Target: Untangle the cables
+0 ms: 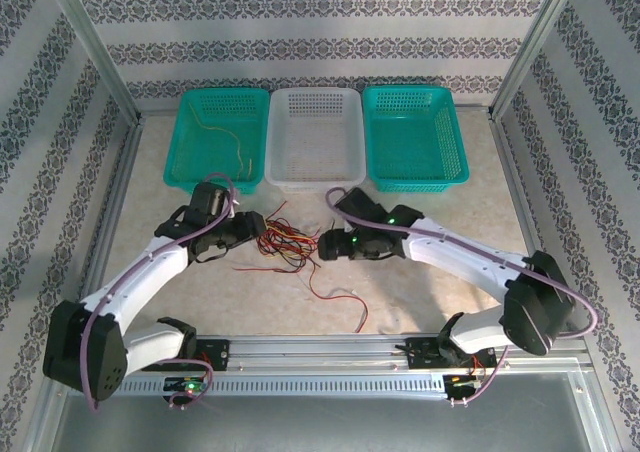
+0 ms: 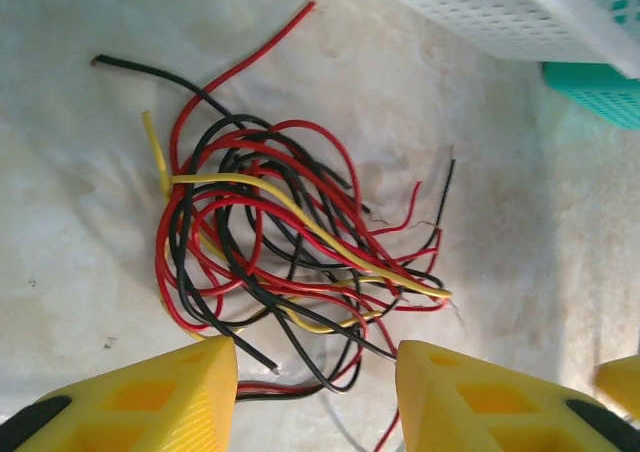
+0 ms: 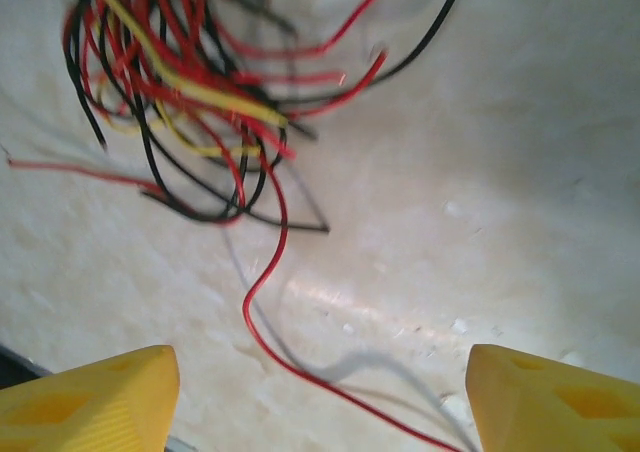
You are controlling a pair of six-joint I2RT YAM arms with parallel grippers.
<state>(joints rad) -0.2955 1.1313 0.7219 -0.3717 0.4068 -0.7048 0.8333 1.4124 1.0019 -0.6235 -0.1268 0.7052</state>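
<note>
While the left tool stands partly open and the right tool wide, both empty, the cables lie tangled on the table between them. Left hovers above near loops; right flanks a stray red strand. Advised: pinch one free end, draw outward slowly. Core crossings unreadable; blur obscures wire ends.

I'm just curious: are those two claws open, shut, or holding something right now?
Left gripper: open, cables lying below its fingers, not pinched.
Right gripper: open wide, holding nothing.
</note>
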